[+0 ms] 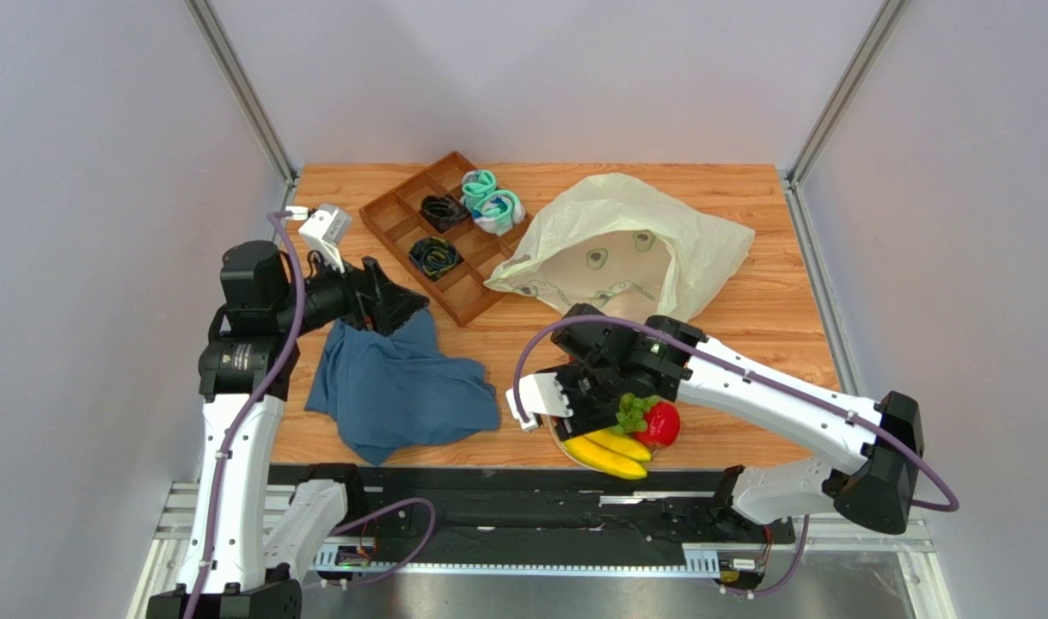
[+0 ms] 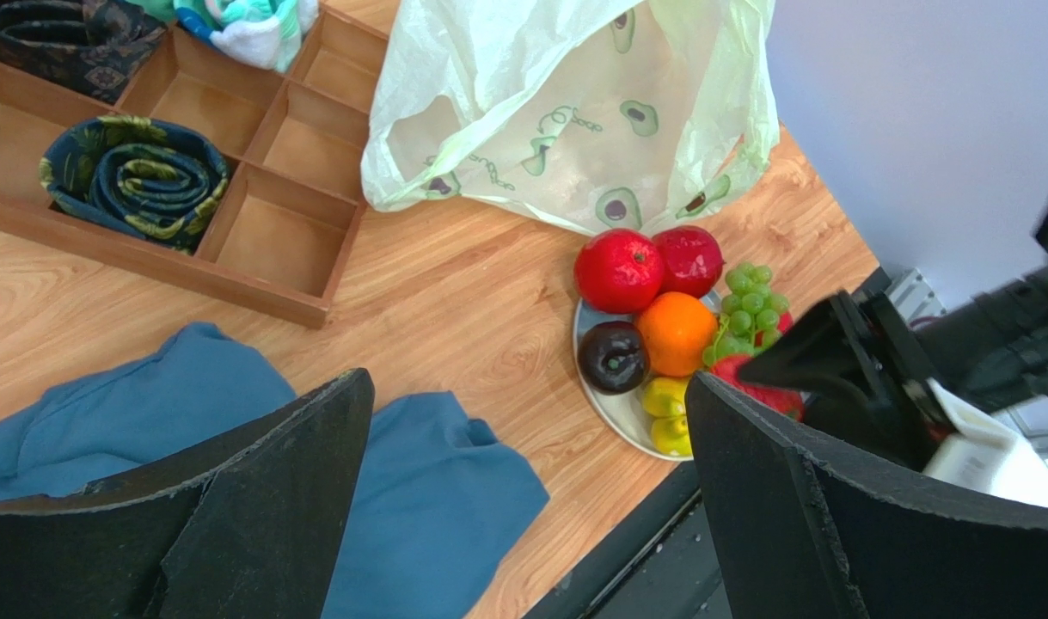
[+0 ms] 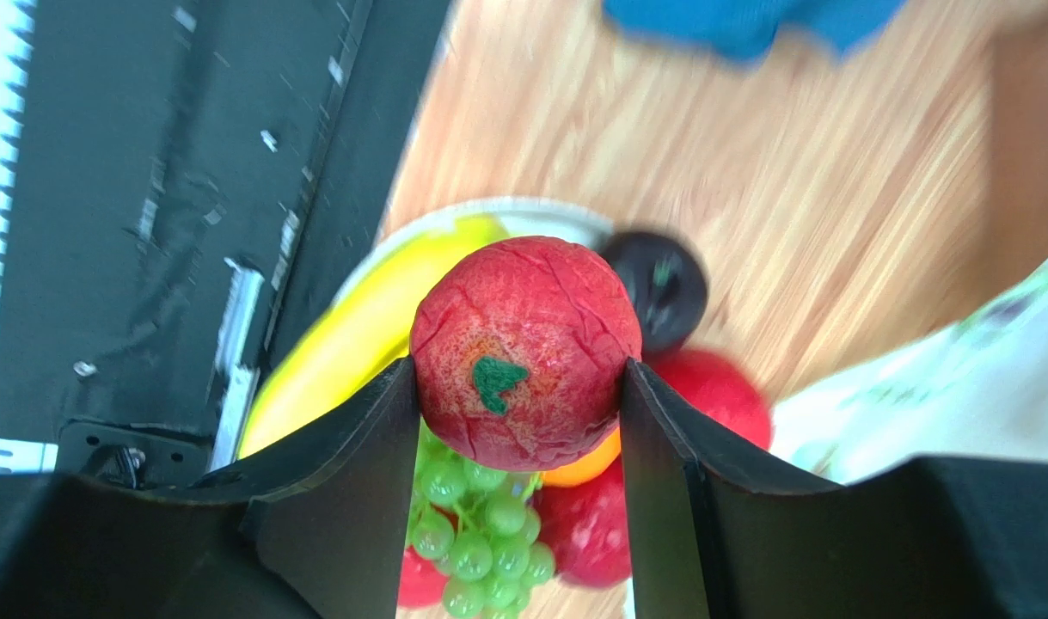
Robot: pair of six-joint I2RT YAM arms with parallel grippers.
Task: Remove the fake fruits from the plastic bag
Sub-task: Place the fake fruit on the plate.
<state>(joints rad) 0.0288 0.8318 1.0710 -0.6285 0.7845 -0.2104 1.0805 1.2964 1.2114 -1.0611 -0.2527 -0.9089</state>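
Note:
My right gripper [image 3: 519, 387] is shut on a wrinkled red fake fruit [image 3: 526, 355] with a green mark, held just above a plate [image 3: 490, 213] near the table's front edge. On the plate [image 2: 619, 415] lie other fake fruits: a red ball [image 2: 618, 271], a darker red one [image 2: 688, 258], an orange [image 2: 676, 332], a dark purple one [image 2: 613, 356], green grapes [image 2: 746, 303] and yellow bananas [image 1: 606, 454]. The plastic bag [image 1: 632, 239] lies crumpled behind the plate. My left gripper [image 2: 529, 439] stands open and empty over the table's left side.
A dark blue cloth [image 1: 400, 387] lies at the front left, under the left gripper. A wooden compartment tray [image 1: 413, 232] with rolled socks [image 2: 135, 174] sits at the back left. The table's black front rail [image 1: 490, 497] runs just in front of the plate.

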